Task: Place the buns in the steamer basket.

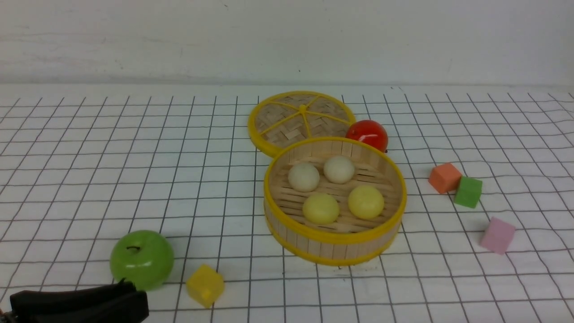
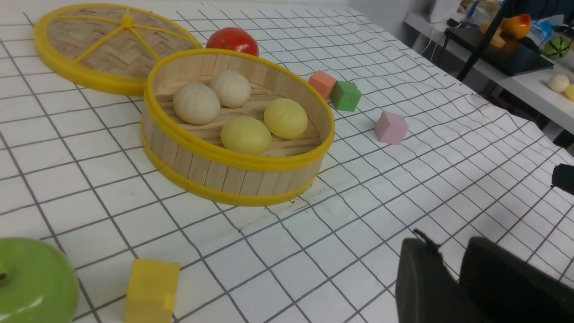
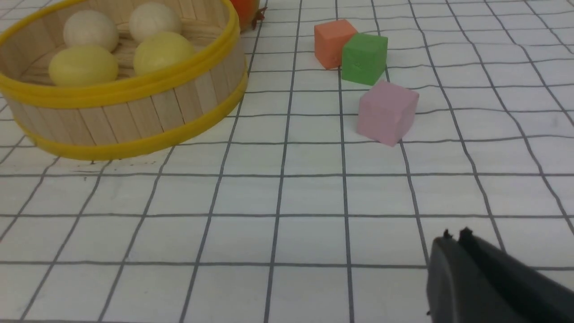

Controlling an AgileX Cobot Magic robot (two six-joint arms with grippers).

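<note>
Bright, even overhead light is washing all views; shadows under the steamer basket [image 1: 334, 242] are staying soft and short. Glare is showing on the green apple [image 1: 141, 259] and red fruit [image 1: 367, 134]. Front view is looking slightly soft; bkgd in left wrist view is blurring.

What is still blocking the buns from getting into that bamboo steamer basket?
Nothing visible. All four buns, two cream-white and two pale yellow, already sit on the slatted floor of the steamer basket. Its lid lies off to the far side.
</note>
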